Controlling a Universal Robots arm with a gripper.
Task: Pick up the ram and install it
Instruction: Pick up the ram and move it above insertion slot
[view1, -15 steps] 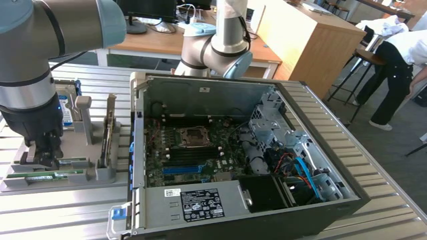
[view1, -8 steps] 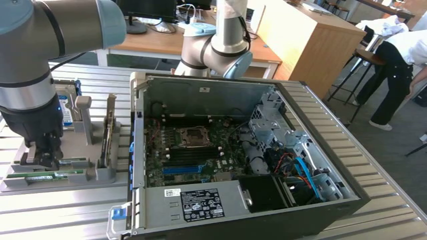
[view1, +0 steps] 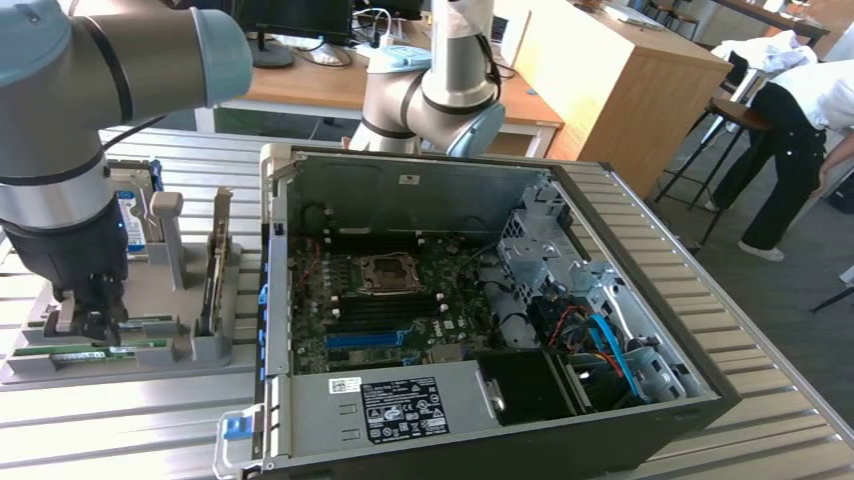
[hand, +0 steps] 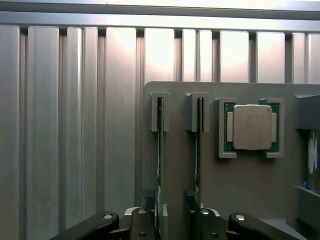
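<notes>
On the grey holder, two ram sticks stand; spread jaws straddle one.

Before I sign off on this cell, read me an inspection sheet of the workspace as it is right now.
Surface: ribbed metal table with a grey holder tray on it.
Job's things: ram standing on edge in a tray slot; open computer case beside the tray.
Clutter: second memory stick and processor chip in the tray.
Grippers: pincer open, straddling the ram.
Cables: blue and orange wires inside the case.
Surroundings: wooden desks; a person on the exterior view's right.
</notes>
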